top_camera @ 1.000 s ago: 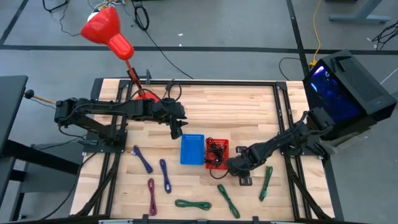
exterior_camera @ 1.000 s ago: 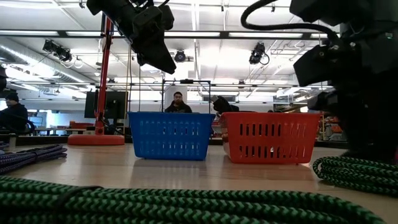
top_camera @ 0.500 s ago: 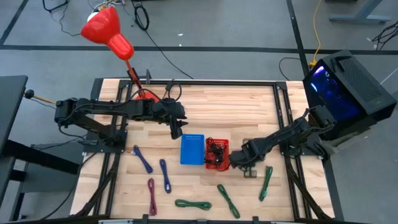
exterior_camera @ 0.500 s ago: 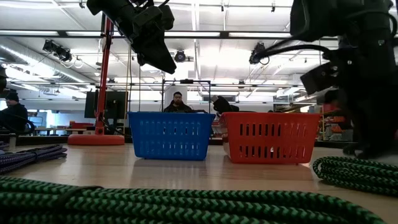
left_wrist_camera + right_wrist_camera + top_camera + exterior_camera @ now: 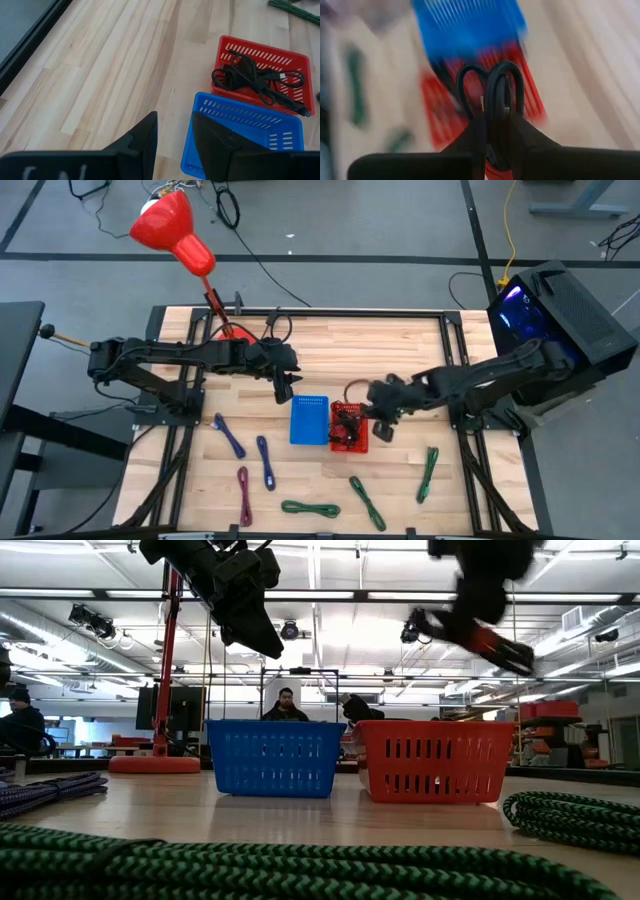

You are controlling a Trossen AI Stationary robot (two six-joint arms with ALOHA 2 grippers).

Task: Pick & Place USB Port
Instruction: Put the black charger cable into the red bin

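Moved: right gripper (image 5: pixel 381 402) lifted from table to red basket (image 5: pixel 350 442).
Grip: clamped on black cable (image 5: pixel 492 90).
Left gripper (image 5: pixel 172 132): parted, empty.
Left: drop; green (image 5: pixel 428 472), purple cables (image 5: pixel 229 435) remain.

Robotics lab: ceiling ducts (image 5: pixel 40 620), monitors (image 5: pixel 172 705), wooden workbench (image 5: pixel 400 345).

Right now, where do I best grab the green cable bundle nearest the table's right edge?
Take the green cable bundle at its middle, from straight above, jaws spanning its narrow width: it lies flat, long and thin, apart from its neighbours.
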